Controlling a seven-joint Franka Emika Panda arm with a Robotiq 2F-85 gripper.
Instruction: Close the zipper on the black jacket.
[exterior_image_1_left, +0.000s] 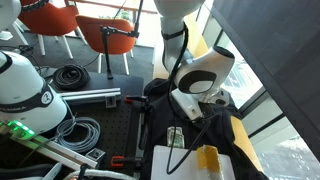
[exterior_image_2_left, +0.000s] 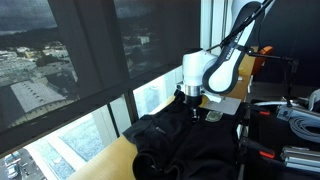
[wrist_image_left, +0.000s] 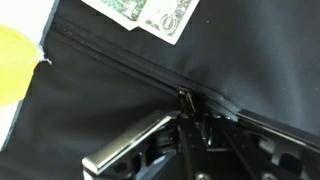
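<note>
Zipper (wrist_image_left: 120, 62) is running as a thin dark seam slantwise across the wrist view, from upper left down to its little slider (wrist_image_left: 186, 98). It belongs to the black jacket (wrist_image_left: 90, 115), which is lying crumpled on the desk (exterior_image_2_left: 108, 162) by the window in both exterior views (exterior_image_1_left: 238, 142) (exterior_image_2_left: 180, 150).

We are seeing the pincer (wrist_image_left: 192, 116) sitting right at the slider, with one metal finger (wrist_image_left: 130, 140) reaching in from the lower left. The other finger is only faintly showing against dark cloth and shadow, but the tips are most likely gripping the slider. In the exterior views the pincer (exterior_image_1_left: 193, 110) (exterior_image_2_left: 193, 102) is pointing down onto the cloth.

We are judging the jacket to be light, soft and limp. It will probably be bunching and sliding along with any pull instead of resisting it. The slider is small, hard and likely slippery, so we are taking it as the only sensible place to hold, pinched squarely on its tab. The pull should be following the line of the teeth, kept low and slow, since loose cloth could be catching in the slider.

A banknote (wrist_image_left: 150, 15) and a yellow object (wrist_image_left: 12, 65) are lying just beside the seam, apart from the pincer.
</note>
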